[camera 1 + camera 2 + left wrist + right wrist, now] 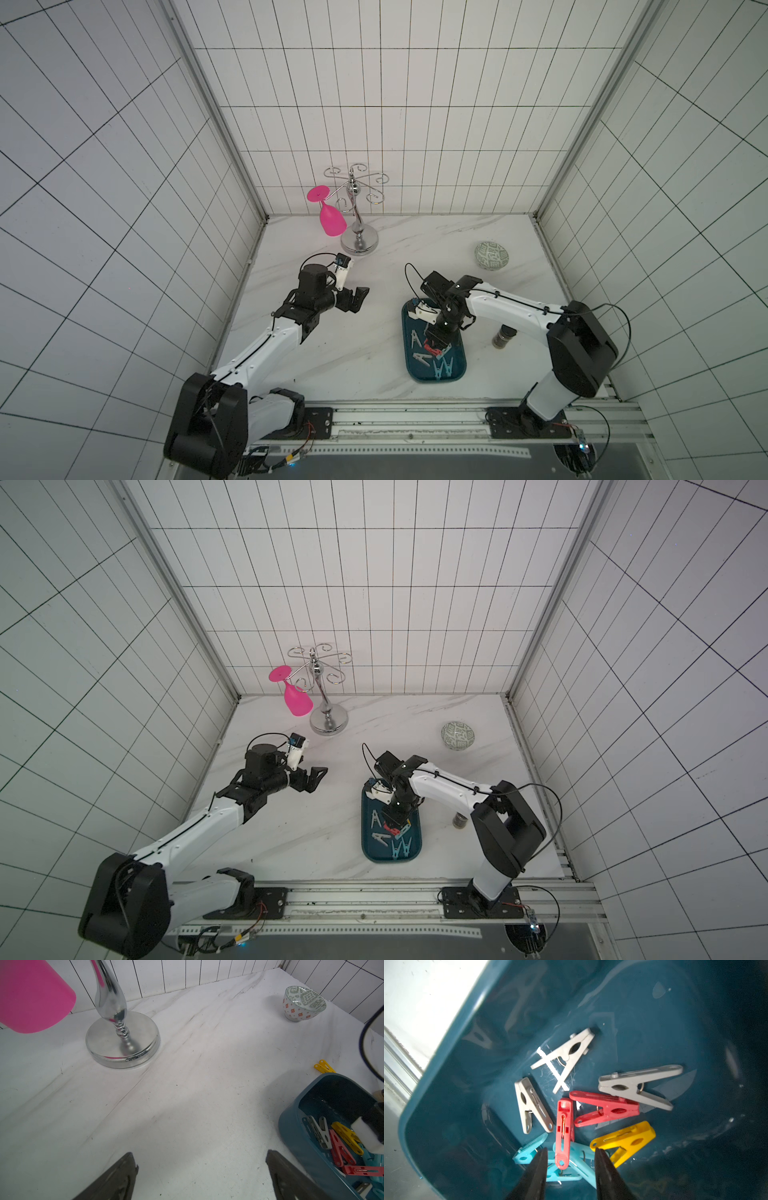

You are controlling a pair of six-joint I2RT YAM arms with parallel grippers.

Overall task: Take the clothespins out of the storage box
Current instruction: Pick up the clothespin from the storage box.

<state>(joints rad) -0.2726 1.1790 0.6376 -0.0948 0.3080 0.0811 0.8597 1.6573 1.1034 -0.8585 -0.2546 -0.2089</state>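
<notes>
**Right hand spread over the pins in the box**

Right hand [570,1150] reaches down into the storage box [446,1064], its two black fingers [537,1167] parted. A red clothespin [563,1134] lies in the gap between them, and neither finger touches it. The other clothespins [591,1105] lie loose on the box floor around it: three grey, one more red, one yellow, and light blue ones under the fingertips.

The box sits on the tabletop [332,353] in front of the right arm. One yellow clothespin [324,1067] lies outside it, just beyond its far end.

The left hand [201,1153] hangs over bare tabletop, wide apart and holding nothing. It is well apart from the box. Farther back stand a patterned bowl [491,255] and a chrome stand [359,241] with a pink glass [330,218] hanging from it upside down.
</notes>
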